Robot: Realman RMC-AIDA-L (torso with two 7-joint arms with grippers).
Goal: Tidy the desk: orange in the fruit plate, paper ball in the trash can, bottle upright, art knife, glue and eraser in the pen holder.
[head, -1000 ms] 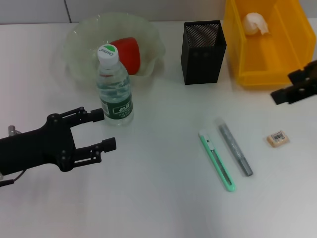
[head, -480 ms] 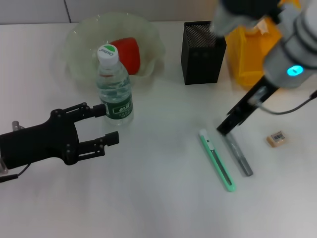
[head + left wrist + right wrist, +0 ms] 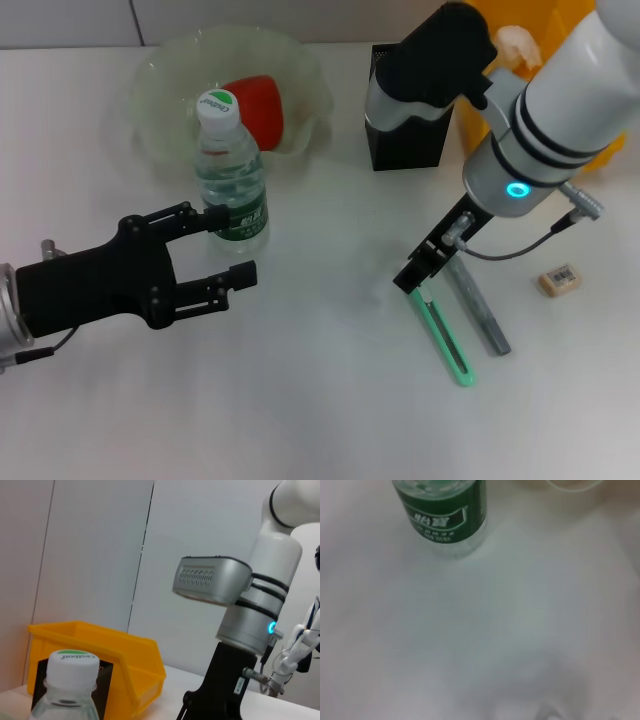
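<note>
The water bottle [image 3: 232, 185] stands upright in front of the fruit plate [image 3: 160, 90], which holds a red-orange fruit [image 3: 262, 108]. My left gripper [image 3: 231, 243] is open and empty, with its fingers near the bottle's upper half. My right gripper [image 3: 424, 266] hangs over the top end of the green art knife [image 3: 446, 345]. The grey glue stick [image 3: 483, 312] lies beside the knife and the eraser [image 3: 560, 279] lies farther right. The black pen holder [image 3: 400, 145] is partly hidden by my right arm. The paper ball [image 3: 514, 45] lies in the yellow bin [image 3: 604, 148]. The bottle also shows in the right wrist view [image 3: 442, 515].
The left wrist view shows the bottle cap [image 3: 70, 660], the yellow bin [image 3: 117, 650] and my right arm [image 3: 245, 625] behind. My right arm's big white links reach over the back right of the table. White table surface lies in front.
My right arm has swung in from the right edge to over the art knife's top end. My left gripper has crept right, closer to the bottle.
</note>
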